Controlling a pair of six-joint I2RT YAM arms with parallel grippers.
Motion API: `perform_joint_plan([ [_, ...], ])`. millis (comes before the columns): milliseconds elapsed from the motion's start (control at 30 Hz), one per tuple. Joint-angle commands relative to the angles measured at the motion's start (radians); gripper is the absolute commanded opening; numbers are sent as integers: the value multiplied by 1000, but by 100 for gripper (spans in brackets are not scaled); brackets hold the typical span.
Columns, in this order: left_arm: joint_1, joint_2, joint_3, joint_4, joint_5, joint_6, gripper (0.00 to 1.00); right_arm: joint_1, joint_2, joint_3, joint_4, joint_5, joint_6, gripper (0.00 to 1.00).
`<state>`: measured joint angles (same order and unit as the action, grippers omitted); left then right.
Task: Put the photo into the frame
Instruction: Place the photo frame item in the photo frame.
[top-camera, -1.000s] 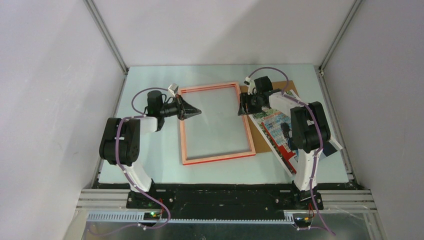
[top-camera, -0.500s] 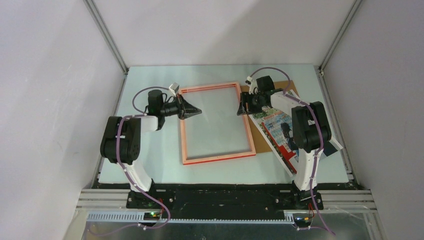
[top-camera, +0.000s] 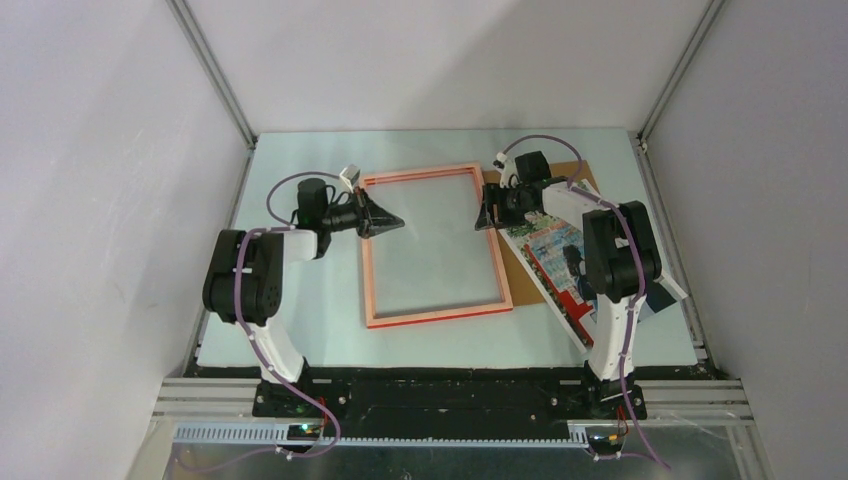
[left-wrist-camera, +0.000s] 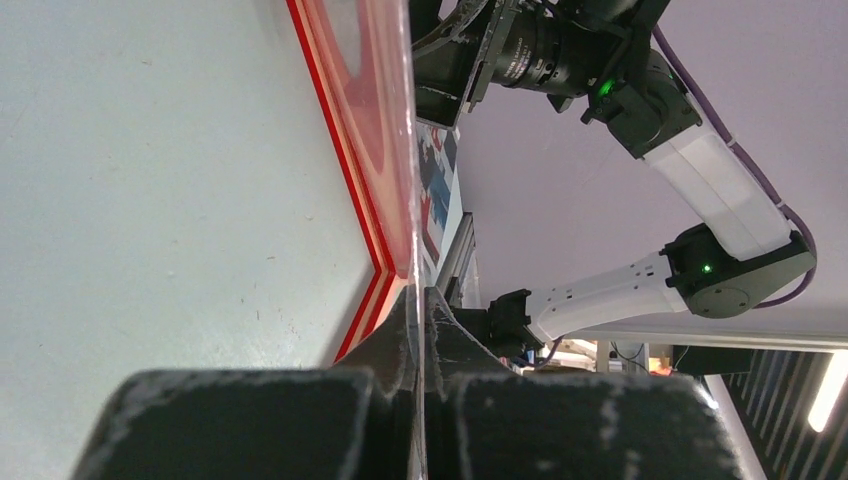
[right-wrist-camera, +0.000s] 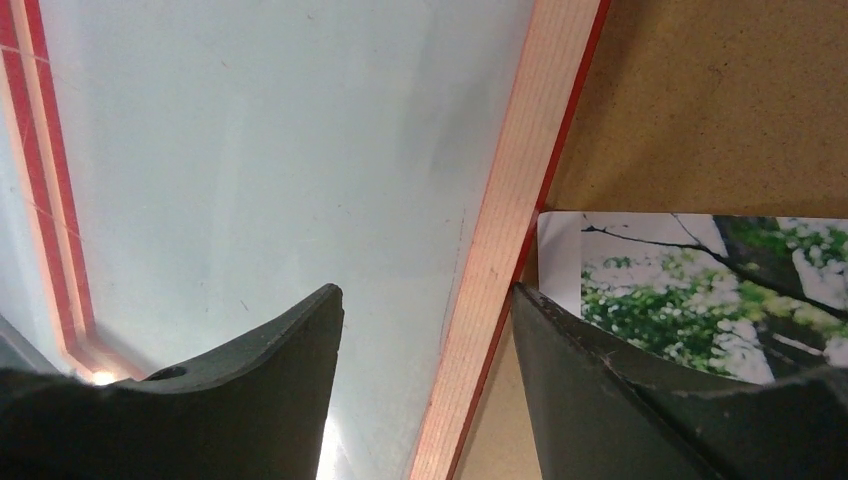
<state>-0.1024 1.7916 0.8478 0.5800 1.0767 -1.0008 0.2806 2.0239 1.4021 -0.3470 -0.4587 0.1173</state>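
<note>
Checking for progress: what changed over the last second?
Very little: the right gripper and the frame's far right corner crept slightly rightward. The left gripper stays clamped on a thin clear sheet, the right gripper is open astride the frame's right rail, and the photo lies untouched.

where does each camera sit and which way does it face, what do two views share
Top external: above and behind the bases, looking down; both arms, left gripper, right gripper, frame, photo.
Left wrist: low, rolled sideways, facing across the frame toward the right arm; own fingers pinch a clear sheet's edge.
Right wrist: straight down on the frame's right rail, backing board, photo corner; own open fingers straddle the rail.
Shared: all three see the frame.
</note>
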Motion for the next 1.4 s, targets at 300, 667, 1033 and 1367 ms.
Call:
perform_joint_plan([
  [300,-17,-30,28,-12,20,85,0,-15,28,44,2,-60,25,71],
  [667,-23,-48,27,-15,23,106,0,-24,23,43,8,-112,41,75],
  [1033,-25,-70,19,-20,20,120,0,-33,22,43,12,-137,50,77],
  [1367,-26,-82,16,-26,21,130,0,-35,23,43,12,-140,51,77],
])
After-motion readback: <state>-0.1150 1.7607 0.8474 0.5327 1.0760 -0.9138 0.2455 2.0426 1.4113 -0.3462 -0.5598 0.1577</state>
